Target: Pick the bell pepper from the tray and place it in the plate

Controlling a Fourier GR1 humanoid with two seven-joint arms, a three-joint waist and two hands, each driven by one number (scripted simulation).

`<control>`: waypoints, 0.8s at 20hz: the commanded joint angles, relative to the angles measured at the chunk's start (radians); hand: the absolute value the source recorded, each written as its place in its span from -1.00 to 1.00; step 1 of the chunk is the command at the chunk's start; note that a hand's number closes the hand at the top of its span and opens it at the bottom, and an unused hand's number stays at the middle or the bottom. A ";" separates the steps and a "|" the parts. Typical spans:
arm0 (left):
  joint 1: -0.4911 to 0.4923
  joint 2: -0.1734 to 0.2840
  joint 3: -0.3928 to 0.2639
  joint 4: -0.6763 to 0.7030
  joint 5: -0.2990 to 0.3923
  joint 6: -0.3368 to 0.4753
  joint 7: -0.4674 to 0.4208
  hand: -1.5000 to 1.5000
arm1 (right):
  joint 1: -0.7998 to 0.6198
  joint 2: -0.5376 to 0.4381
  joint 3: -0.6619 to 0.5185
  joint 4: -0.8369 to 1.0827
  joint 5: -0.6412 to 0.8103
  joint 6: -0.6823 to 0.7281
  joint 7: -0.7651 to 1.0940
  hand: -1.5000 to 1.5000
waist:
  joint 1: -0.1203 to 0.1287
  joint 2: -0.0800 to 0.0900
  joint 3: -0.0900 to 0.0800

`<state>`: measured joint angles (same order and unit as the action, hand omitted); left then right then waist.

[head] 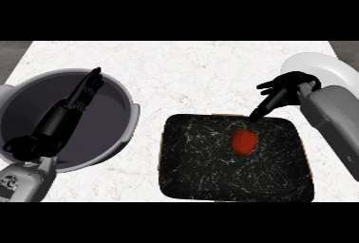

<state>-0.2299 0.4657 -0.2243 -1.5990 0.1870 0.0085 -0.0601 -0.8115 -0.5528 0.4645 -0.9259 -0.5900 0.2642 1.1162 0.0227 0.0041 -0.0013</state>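
A red bell pepper (pixel 244 141) with a small green stem lies on the dark marbled tray (pixel 203 175), right of the tray's middle. The white plate (pixel 329 69) sits at the counter's far right, partly covered by my right forearm. My right hand (pixel 280 92) hovers over the tray's far right corner, fingers straight and pointing down-left toward the pepper, a short gap above it, holding nothing. My left hand (pixel 73 107) shows at the left, open with fingers up, over the grey pot.
A large grey pot (pixel 119 102) with a dark inside stands on the left of the white marbled counter (pixel 189 71), close to the tray's left edge. The counter's far edge runs along the top.
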 commanded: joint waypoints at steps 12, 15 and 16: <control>0.001 -0.051 0.001 -0.025 -0.048 0.006 0.037 0.00 | -0.062 -0.019 0.038 0.217 -0.093 0.193 0.110 -1.00 | -0.013 -0.003 0.001; 0.029 -0.019 0.035 -0.033 -0.027 -0.027 0.043 0.00 | -0.089 -0.003 0.046 0.221 -0.109 0.204 0.137 -1.00 | -0.010 -0.005 0.001; 0.064 -0.015 0.040 -0.028 -0.036 -0.039 -0.020 0.00 | -0.045 -0.007 0.059 0.238 -0.095 0.221 0.085 -1.00 | -0.010 -0.003 0.001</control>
<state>-0.2027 0.4415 -0.1996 -1.6172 0.1552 -0.0108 -0.0461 -0.8638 -0.5749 0.5141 -0.7060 -0.6813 0.3966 1.0766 0.0137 0.0015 -0.0004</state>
